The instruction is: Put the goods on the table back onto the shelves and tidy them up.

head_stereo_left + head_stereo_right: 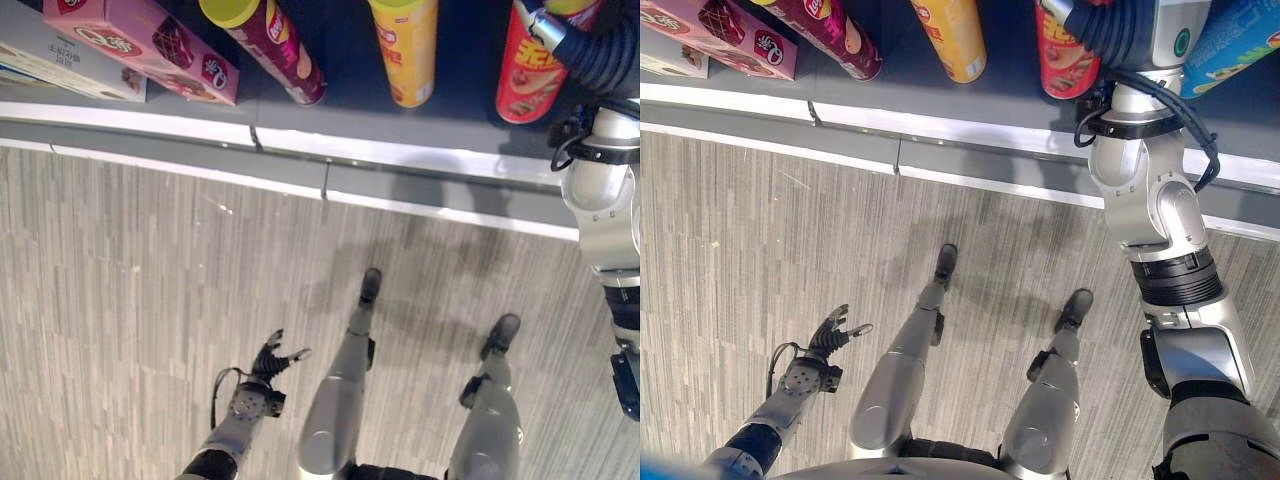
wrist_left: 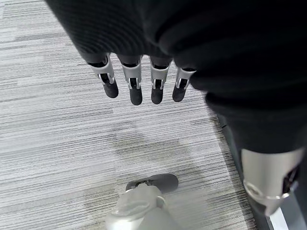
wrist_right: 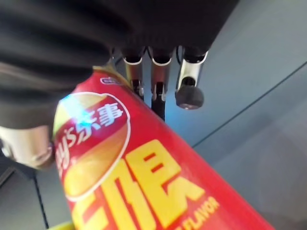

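Right wrist view: the right robot hand (image 3: 158,72) lies against a red chip can (image 3: 144,182); straight fingers (image 3: 189,93) run along its side, with grey shelf surface past them. Whether the thumb closes round the can is hidden, so I cannot tell if it is gripped or only steadied.

Eye views, looking down: the dark shelf (image 1: 340,90) carries a row along its front edge — white box (image 1: 45,55) at the left end, then pink box (image 1: 150,45), maroon can (image 1: 270,45), yellow can (image 1: 405,50), then the red can with the right arm reaching in at it. A blue pack (image 1: 1230,40) sits just beyond the arm, toward the right end.

Left robot hand (image 1: 275,358) hangs low over the wood-grain floor (image 1: 120,280), fingers relaxed and spread, holding nothing; its wrist view confirms this.

Progress, as a judgement: several goods stand on the shelf, and the red can looks to be mid-placement or being straightened in line. Cans are roughly spaced but lean at differing angles from this viewpoint, so tidying may remain. What goods are left elsewhere cannot be judged.
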`<state>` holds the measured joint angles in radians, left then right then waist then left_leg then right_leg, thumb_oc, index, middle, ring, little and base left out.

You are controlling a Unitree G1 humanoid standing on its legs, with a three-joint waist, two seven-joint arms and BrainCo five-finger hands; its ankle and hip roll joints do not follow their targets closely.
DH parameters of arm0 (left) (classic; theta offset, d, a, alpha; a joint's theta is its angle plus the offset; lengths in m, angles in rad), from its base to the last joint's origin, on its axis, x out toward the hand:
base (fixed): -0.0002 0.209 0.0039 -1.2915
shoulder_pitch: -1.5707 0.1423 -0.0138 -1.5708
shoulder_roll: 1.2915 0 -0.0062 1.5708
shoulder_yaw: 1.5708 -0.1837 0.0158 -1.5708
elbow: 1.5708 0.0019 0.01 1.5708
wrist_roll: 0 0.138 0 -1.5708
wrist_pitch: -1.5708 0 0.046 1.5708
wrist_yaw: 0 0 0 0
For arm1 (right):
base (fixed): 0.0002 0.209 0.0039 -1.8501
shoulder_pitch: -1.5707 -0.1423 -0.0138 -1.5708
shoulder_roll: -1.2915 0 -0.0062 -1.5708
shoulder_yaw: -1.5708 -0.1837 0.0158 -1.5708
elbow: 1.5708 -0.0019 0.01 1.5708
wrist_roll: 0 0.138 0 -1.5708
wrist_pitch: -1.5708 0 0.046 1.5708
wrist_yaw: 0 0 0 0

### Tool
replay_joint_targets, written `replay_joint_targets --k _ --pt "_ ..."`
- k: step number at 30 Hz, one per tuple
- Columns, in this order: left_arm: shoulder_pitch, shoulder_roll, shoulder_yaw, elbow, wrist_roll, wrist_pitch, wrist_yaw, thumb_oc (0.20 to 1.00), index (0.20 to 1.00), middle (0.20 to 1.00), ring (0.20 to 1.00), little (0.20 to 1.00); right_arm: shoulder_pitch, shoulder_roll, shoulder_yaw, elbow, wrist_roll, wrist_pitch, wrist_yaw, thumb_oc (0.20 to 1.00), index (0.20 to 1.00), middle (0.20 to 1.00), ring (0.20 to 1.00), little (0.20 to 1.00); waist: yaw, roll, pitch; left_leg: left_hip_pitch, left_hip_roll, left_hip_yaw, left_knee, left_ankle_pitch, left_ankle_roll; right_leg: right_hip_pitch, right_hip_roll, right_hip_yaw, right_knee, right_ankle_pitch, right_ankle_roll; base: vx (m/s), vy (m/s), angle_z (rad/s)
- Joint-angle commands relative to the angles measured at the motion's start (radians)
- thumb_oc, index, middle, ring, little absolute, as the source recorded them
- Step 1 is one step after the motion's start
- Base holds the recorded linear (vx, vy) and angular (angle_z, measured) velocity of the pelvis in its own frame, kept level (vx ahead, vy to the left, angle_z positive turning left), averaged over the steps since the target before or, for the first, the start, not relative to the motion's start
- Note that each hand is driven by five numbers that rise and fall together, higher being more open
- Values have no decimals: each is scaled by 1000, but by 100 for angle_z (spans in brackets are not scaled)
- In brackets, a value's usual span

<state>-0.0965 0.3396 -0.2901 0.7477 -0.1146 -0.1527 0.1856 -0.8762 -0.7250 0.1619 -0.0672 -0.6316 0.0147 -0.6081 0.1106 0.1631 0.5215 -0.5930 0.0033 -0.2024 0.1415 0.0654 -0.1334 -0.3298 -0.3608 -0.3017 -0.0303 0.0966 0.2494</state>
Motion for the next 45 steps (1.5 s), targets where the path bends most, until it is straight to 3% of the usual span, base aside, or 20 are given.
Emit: replay_joint_targets --k 1,29,45 --pt "7 49 -30 -23 -33 -11 24 1000 1000 1000 1000 1000 -93 -17 -27 -33 -30 -22 -70 200 200 200 200 200 -10 23 -22 -59 99 99 -8 7 -52 -101 -35 116 127 -58 -13 0 0 0" --pt "22 39 -38 -63 -50 -29 37 1000 1000 1000 1000 1000 -109 -44 1 6 -47 0 -106 200 200 200 200 200 -15 56 -2 -116 78 124 -12 18 -47 -176 -54 132 128 -38 -1 1 1 0" --pt "26 41 -23 -59 -53 -30 42 1000 1000 1000 1000 1000 -105 -56 4 20 -41 5 -105 200 200 200 200 200 -25 49 -2 -114 82 139 -15 22 -49 -187 -52 146 126 -32 1 1 -3 -1"
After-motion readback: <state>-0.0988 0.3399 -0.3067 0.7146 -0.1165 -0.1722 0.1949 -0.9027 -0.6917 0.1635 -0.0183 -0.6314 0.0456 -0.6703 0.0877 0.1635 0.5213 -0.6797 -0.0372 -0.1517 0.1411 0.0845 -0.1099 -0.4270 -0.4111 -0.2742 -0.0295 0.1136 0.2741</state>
